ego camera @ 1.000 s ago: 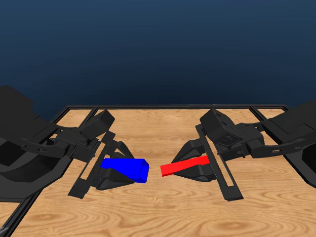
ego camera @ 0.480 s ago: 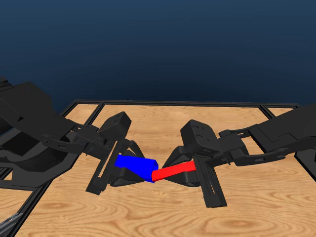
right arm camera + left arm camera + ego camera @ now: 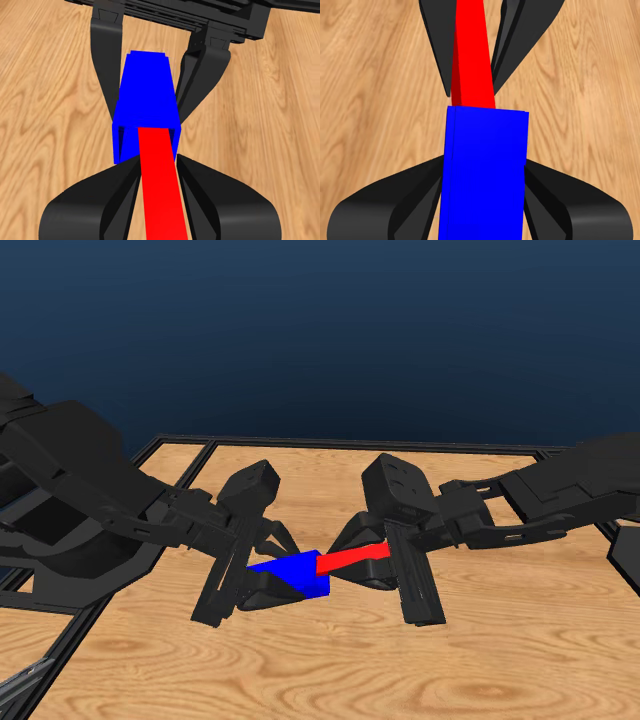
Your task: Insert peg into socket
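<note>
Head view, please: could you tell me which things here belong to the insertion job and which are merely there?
In the job:
- peg, in the right claw, its tip in the socket's mouth
- socket, in the left claw

Merely there:
- wooden table
- black frame along the table's edge

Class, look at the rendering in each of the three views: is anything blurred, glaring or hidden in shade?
Head view: sharp and evenly lit, no glare; no shadow under the socket. Left wrist view: the peg and wood grain are crisp. Right wrist view: the socket's hollow end looks darker inside around the peg.
</note>
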You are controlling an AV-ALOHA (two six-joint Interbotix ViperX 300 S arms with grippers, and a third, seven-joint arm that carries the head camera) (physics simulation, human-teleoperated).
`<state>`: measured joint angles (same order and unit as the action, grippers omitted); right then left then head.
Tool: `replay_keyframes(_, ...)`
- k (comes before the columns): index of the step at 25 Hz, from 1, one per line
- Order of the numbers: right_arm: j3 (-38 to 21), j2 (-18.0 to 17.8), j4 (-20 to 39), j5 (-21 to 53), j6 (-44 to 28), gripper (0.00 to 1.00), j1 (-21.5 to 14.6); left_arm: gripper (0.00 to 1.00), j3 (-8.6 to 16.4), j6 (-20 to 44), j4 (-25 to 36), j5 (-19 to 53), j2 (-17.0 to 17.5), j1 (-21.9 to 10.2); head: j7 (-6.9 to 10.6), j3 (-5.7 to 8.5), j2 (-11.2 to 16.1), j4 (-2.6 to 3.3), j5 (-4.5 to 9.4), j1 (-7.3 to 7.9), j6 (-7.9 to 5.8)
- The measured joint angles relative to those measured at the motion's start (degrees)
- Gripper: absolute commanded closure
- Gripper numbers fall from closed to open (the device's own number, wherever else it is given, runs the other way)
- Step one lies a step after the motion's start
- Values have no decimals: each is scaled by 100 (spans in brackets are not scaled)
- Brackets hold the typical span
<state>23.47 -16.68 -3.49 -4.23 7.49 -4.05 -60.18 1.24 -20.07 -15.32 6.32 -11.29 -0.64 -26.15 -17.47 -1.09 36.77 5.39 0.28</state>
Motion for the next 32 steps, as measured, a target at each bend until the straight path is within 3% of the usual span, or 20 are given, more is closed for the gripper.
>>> replay_keyframes(5, -34, -33, -24, -71, -99, 100, 90, 100, -37, 119, -59, -282, -16, 91, -4, 1, 15, 6, -2, -9, -15)
replay_keyframes(10, -653, -605, 61, 124, -321, 100, 40, 100, -143, 127, -92, -165, -86, 20, -5, 8, 21, 11, -44, -15, -28)
replay_keyframes(11, -774, -699, 87, 204, -367, 10, 28, 100, -164, 129, -82, -88, -86, 3, -4, 10, 21, 12, -51, -11, -34)
replay_keyframes(12, -872, -767, 107, 283, -420, 0, 11, 100, -188, 134, -82, -69, -94, -17, -4, 12, 21, 12, -57, -6, -41)
replay_keyframes(20, -839, -709, 94, 399, -725, 0, 23, 100, -245, 211, -152, -268, -100, -34, -19, 34, 24, 11, -92, 36, -75)
replay_keyframes(32, 880, 150, 148, 219, -1554, 0, 141, 100, -490, 575, -187, -575, -67, -122, -113, 45, 24, 23, -162, -56, -55)
